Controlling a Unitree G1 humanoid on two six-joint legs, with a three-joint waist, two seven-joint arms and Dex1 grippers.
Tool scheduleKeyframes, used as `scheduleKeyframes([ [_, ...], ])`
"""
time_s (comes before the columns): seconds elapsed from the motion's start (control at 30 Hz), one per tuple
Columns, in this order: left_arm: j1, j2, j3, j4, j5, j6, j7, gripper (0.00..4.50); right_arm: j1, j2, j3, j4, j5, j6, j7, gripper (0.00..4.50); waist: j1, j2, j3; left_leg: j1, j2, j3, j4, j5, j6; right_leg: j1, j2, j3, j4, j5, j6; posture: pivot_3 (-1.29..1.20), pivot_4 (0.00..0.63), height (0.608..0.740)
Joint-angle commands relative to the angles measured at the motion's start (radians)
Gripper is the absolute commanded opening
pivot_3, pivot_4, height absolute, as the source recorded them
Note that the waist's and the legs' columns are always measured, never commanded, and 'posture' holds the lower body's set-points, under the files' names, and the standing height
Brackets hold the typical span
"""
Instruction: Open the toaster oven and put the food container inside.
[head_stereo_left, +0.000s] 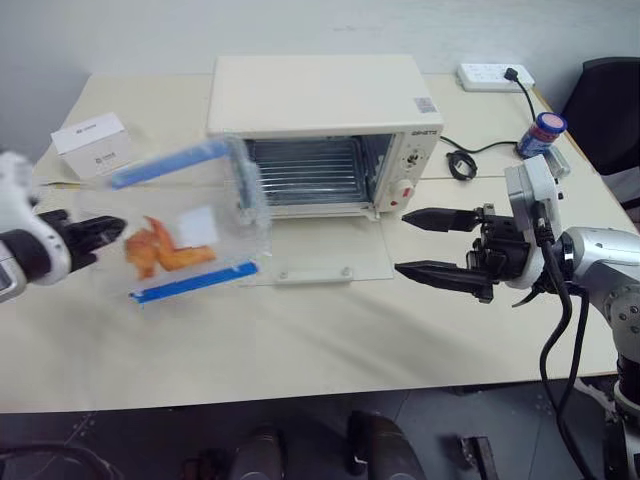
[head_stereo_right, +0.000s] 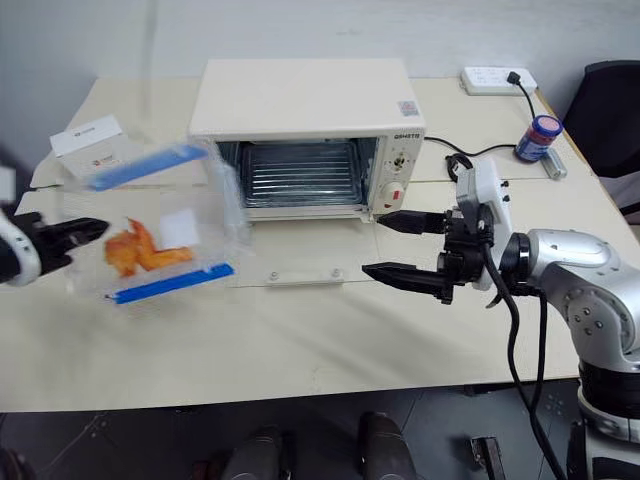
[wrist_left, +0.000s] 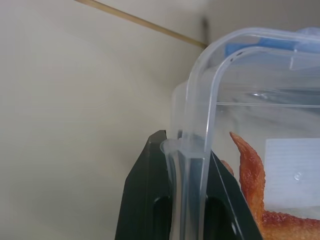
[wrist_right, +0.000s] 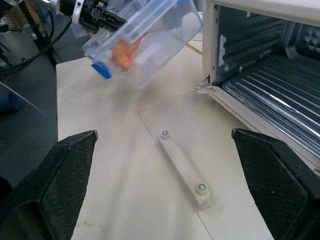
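A pale table (head_stereo_left: 300, 340) held everything, and the toaster oven (head_stereo_left: 325, 95) sat toward its back, a cream-white box with its glass door (head_stereo_left: 330, 262) already folded down flat on the tabletop in front of it, the wire rack (head_stereo_left: 305, 170) exposed inside. A white knob with a red mark sat on the control panel on the oven's right side. Right of the oven lay a black cable (head_stereo_left: 462, 160), a white power strip (head_stereo_left: 495, 76) and a small blue jar (head_stereo_left: 542, 133); left of the oven sat a small white cardboard box (head_stereo_left: 92, 143).

The food container (head_stereo_left: 190, 225), clear plastic with blue clip strips and orange food inside, hung in the air just left of the oven's open mouth, tilted so one blue edge rode high near the oven's front corner. The left gripper (head_stereo_left: 90, 237) was clamped on the container's rim at the end farthest from the oven (the left wrist view showed both black fingers (wrist_left: 150, 200) pinching the thin plastic lip). The right gripper (head_stereo_left: 432, 245) hovered in front of the oven's right side, above the table beside the lowered door, its fingers spread wide and holding nothing.

The likely trouble was the grip: one thin edge carried the whole tilted box, so it might twist or slip free. The raised corner, close to the oven's frame, could also catch there on the way in.
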Motion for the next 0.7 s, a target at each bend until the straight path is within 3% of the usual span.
scheduleKeyframes([
  [0.03, -0.131, 0.007, -0.128, 0.029, -0.005, 0.044, -0.01, 0.04, 0.027, -0.022, -0.068, -0.058, 0.042, -0.004, -0.033, 4.5, -0.006, 0.0, 0.0, 0.0, 0.0, 0.0, 0.0, 0.0, 0.0, 0.0, 0.0, 0.0, 0.0, 0.0, 0.0, 0.0, 0.15, 0.74],
  [0.2, -0.464, -0.143, -0.419, 0.135, 0.06, 0.107, 0.068, 0.04, 0.098, -0.034, -0.125, -0.099, 0.069, -0.004, -0.08, 4.5, 0.003, 0.0, 0.0, -0.001, 0.0, -0.001, 0.004, 0.0, 0.0, 0.001, 0.0, 0.0, -0.001, 0.003, 0.005, 0.0, 0.15, 0.74],
  [0.37, -0.678, -0.334, -0.536, 0.289, 0.221, 0.169, 0.083, 0.04, 0.155, -0.032, -0.162, -0.124, 0.079, -0.021, -0.119, 4.5, 0.02, -0.001, 0.001, -0.002, -0.002, 0.001, 0.006, 0.003, 0.002, 0.002, 0.0, 0.004, -0.002, 0.006, 0.011, 0.0, 0.15, 0.74],
  [0.47, -0.739, -0.415, -0.542, 0.355, 0.329, 0.197, 0.075, 0.04, 0.182, -0.03, -0.18, -0.138, 0.09, -0.027, -0.141, 4.5, 0.017, -0.002, 0.001, -0.002, -0.002, 0.001, 0.006, 0.004, 0.002, 0.002, 0.0, 0.005, -0.002, 0.007, 0.012, 0.0, 0.15, 0.74],
  [0.5, -0.751, -0.441, -0.536, 0.375, 0.363, 0.201, 0.074, 0.75, 0.191, -0.029, -0.187, -0.143, 0.092, -0.029, -0.148, 4.5, 0.014, -0.002, 0.001, -0.002, -0.002, 0.001, 0.006, 0.004, 0.002, 0.002, 0.0, 0.005, -0.003, 0.007, 0.012, 0.0, 0.15, 0.74],
  [0.7, -0.779, -0.531, -0.453, 0.389, 0.529, 0.198, 0.008, 2.42, 0.25, -0.037, -0.209, -0.148, 0.082, -0.049, -0.174, 4.5, 0.019, -0.002, 0.001, -0.002, -0.002, 0.002, 0.005, 0.005, 0.001, 0.002, 0.0, 0.005, -0.002, 0.007, 0.012, 0.0, 0.15, 0.74],
])
